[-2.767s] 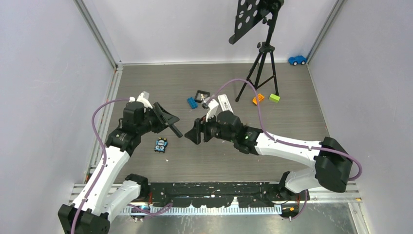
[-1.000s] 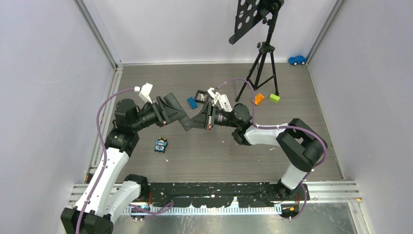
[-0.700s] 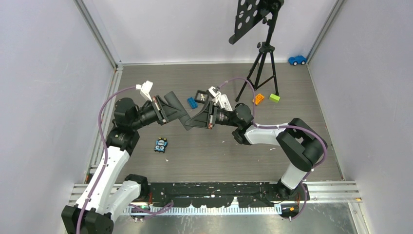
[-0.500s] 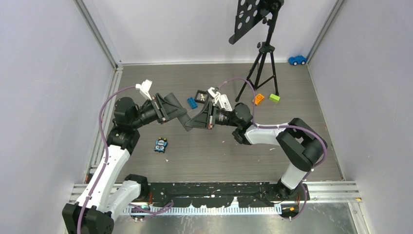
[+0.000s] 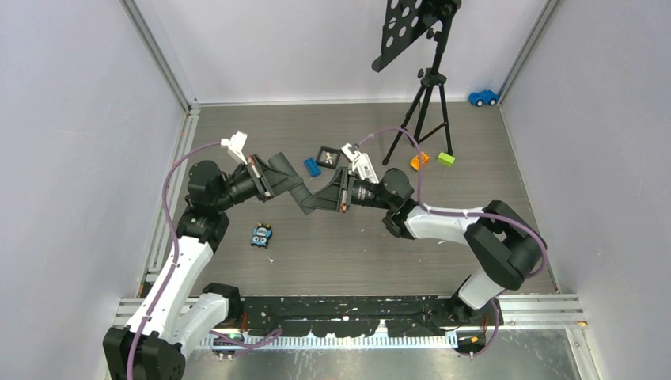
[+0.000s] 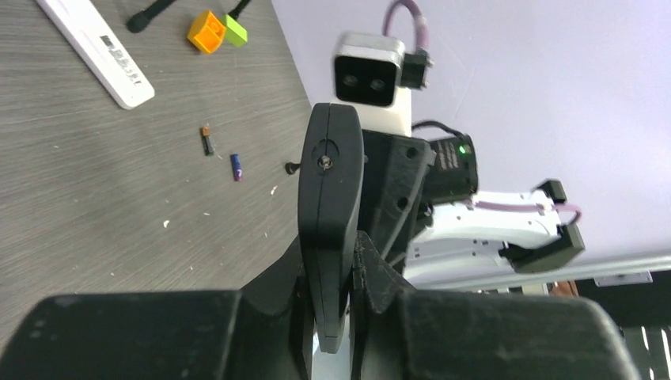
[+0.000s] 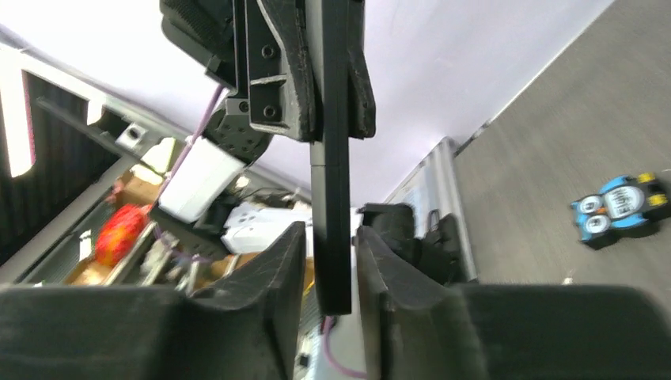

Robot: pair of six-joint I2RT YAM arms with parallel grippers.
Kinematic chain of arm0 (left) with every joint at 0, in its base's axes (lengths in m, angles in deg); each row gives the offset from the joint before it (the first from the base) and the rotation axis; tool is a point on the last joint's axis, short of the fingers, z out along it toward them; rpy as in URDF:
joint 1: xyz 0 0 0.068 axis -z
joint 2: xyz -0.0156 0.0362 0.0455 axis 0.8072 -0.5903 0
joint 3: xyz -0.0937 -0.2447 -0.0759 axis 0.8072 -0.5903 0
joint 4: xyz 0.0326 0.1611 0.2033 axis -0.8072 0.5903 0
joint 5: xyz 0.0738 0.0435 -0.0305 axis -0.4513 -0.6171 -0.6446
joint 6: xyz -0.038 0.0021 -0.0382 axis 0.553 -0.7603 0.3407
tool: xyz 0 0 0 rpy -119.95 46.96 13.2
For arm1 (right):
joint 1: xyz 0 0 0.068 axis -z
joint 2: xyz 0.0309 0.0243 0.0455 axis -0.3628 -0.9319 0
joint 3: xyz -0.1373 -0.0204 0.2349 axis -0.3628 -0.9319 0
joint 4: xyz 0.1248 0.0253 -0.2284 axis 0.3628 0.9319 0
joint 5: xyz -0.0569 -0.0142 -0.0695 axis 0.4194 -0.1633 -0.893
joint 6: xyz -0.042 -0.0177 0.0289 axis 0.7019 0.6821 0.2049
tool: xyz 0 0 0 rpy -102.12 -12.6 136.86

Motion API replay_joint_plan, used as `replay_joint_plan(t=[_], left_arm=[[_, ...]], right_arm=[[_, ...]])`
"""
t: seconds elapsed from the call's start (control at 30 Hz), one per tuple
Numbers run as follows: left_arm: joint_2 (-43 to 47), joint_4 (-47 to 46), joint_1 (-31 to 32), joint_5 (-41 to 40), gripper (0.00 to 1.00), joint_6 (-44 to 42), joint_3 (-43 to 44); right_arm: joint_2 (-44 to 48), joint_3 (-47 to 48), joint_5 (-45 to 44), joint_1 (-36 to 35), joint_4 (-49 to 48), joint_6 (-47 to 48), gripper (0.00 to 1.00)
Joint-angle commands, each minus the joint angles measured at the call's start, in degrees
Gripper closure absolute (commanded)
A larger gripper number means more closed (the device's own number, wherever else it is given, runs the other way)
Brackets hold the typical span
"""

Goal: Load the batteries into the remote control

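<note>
My left jaws clamp the black remote (image 6: 328,198) in midair; my right jaws flank it, grip unclear. Batteries (image 6: 207,141) lie on the tabletop (image 6: 119,206), upper left in my left wrist view. If I tug unevenly, it twists loose.

A grey wood-grain worktop (image 5: 483,198) fills the middle of the top view. It is shut in by a pale lavender left wall (image 5: 71,158), back wall (image 5: 301,47) and right wall (image 5: 601,158). Aluminium posts (image 5: 158,55) run up the two far corners. At upper right a black tripod (image 5: 427,103) carries a tilted perforated black plate (image 5: 403,28). A ragged black strip (image 5: 348,305) lines the bottom edge. The light is even and soft.
</note>
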Motion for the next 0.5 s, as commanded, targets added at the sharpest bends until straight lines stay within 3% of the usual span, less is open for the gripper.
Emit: replay_joint_plan(t=[0.0, 0.07, 0.13, 0.27, 0.37, 0.47], left_arm=[[1.14, -4.93, -0.39, -2.85, 1.00, 0.87, -1.71], [1.71, -6.91, -0.39, -4.38, 1.00, 2.50, -2.96], [2.24, -9.39, -0.39, -6.19, 1.00, 4.84, -4.49], [2.99, -14.49, -0.39, -9.47, 1.00, 9.55, -7.50], [3.36, -16.23, -0.39, -11.17, 1.00, 11.92, -8.81], [4.00, -18.90, -0.39, -12.52, 1.00, 15.40, -10.59]], right_arm=[[6.09, -2.67, -15.85, -1.33, 7.69, 6.01, 0.52], [7.61, -3.09, -22.90, -3.16, 9.24, 6.11, 0.40], [8.11, -3.31, -28.82, -5.10, 8.82, 5.60, 0.34], [6.37, -1.15, -35.15, -8.72, 7.86, 4.59, 0.31], [3.91, 0.69, -37.78, -10.28, 7.97, 2.02, 0.35], [1.79, 0.02, -40.25, -10.67, 5.09, -1.59, 0.49]])
